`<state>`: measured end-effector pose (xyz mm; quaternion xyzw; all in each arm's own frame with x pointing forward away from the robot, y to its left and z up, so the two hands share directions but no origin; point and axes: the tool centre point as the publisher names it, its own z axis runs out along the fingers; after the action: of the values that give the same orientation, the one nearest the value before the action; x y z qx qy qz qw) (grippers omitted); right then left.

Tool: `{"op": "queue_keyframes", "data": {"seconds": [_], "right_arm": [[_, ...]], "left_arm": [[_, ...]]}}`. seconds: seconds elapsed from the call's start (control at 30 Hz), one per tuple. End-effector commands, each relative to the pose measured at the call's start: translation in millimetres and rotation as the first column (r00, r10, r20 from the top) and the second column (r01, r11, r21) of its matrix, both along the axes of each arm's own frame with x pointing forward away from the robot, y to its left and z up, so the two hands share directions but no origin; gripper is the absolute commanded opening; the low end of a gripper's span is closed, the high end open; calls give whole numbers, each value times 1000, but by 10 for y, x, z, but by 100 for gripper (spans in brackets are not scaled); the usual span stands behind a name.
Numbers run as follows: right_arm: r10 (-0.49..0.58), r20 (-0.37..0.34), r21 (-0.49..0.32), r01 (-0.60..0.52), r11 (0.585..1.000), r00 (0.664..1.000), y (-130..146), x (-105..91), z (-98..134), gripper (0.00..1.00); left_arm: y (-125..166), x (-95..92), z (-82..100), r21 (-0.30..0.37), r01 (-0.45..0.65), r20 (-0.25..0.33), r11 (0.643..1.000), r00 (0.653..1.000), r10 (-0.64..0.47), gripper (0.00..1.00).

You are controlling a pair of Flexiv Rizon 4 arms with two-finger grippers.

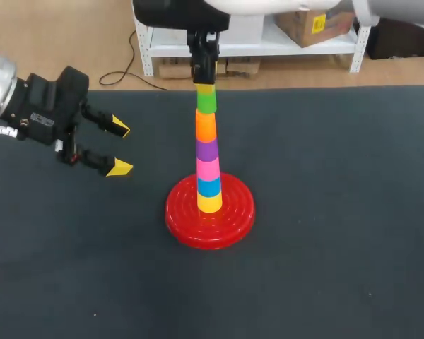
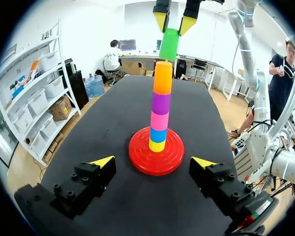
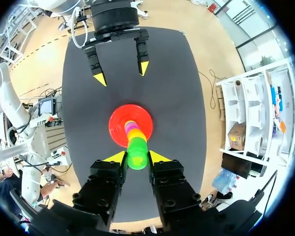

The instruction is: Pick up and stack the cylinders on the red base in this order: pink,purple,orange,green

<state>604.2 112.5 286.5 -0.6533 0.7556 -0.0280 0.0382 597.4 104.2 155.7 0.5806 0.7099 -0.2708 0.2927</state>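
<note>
On the red base (image 1: 177, 219) stands a stack: yellow, blue, pink (image 1: 208, 168), purple (image 1: 207, 148), orange (image 1: 205, 126). The green cylinder (image 1: 206, 101) is on top, slightly tilted, with my right gripper (image 1: 205, 85) shut on it from above. The left wrist view shows the green cylinder (image 2: 169, 44) just over the orange one (image 2: 162, 77), under the right gripper (image 2: 174, 22). In the right wrist view the green cylinder (image 3: 136, 155) sits between the yellow tips. My left gripper (image 1: 120, 148) stands open to the left of the stack, holding nothing.
A dark mat (image 1: 325, 212) covers the whole table. The stack stands near its middle, with the table's far edge (image 1: 304, 87) just behind the right gripper. My left arm (image 1: 35, 109) comes in low from the left side.
</note>
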Motion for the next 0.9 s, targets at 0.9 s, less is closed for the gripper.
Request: {"op": "queue_keyframes", "data": {"seconds": [0.9], "right_arm": [[-7, -64, -17, 6, 1000, 998, 65, 107, -104, 0]], "left_arm": [[5, -4, -10, -3, 0, 3, 1000, 1000, 0, 100]]}}
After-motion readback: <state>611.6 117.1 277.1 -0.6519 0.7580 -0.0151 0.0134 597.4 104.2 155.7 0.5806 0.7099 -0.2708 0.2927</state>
